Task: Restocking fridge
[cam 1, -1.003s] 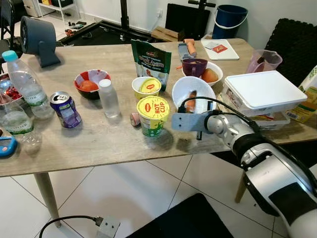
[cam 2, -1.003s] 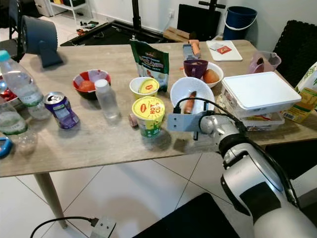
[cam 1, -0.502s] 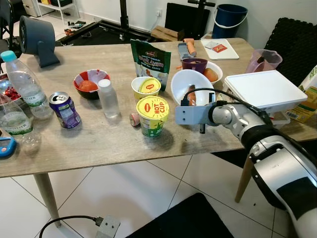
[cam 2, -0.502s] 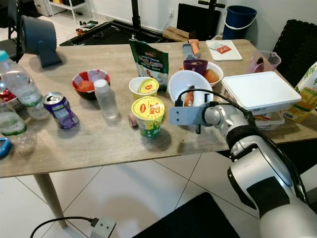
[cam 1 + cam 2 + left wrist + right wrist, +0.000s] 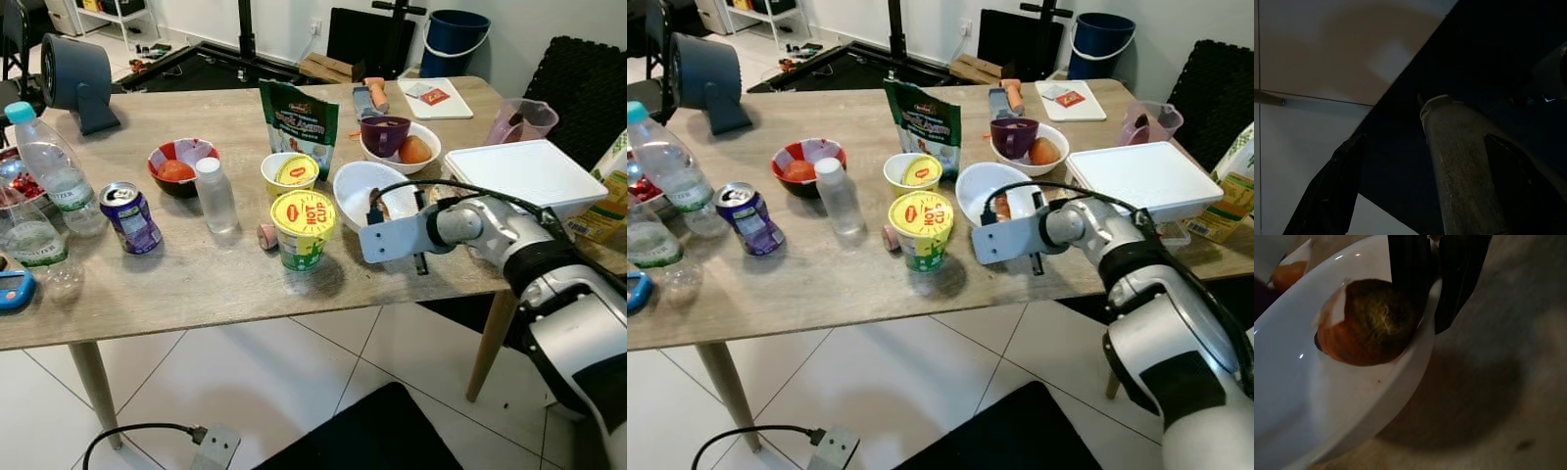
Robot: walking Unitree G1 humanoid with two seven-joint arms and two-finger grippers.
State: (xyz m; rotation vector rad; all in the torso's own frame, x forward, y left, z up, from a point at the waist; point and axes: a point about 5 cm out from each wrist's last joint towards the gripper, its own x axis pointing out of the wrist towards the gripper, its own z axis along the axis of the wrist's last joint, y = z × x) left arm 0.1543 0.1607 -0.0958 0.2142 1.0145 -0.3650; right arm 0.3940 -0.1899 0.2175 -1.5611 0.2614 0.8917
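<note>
The right pincer [image 5: 1432,289] reaches over the bench's near edge, its two black fingers [image 5: 1409,269] pinched narrowly on the rim of the round white ceramic bowl [image 5: 364,183], one inside, one outside. An orange-brown piece of food [image 5: 1369,323] lies in the bowl against the inner finger. Just beside it, toward the middle of the wooden bench [image 5: 196,284], stands a yellow-lidded instant noodle cup [image 5: 302,228]. The left pincer [image 5: 1400,181] hangs over the floor, fingers apart.
</note>
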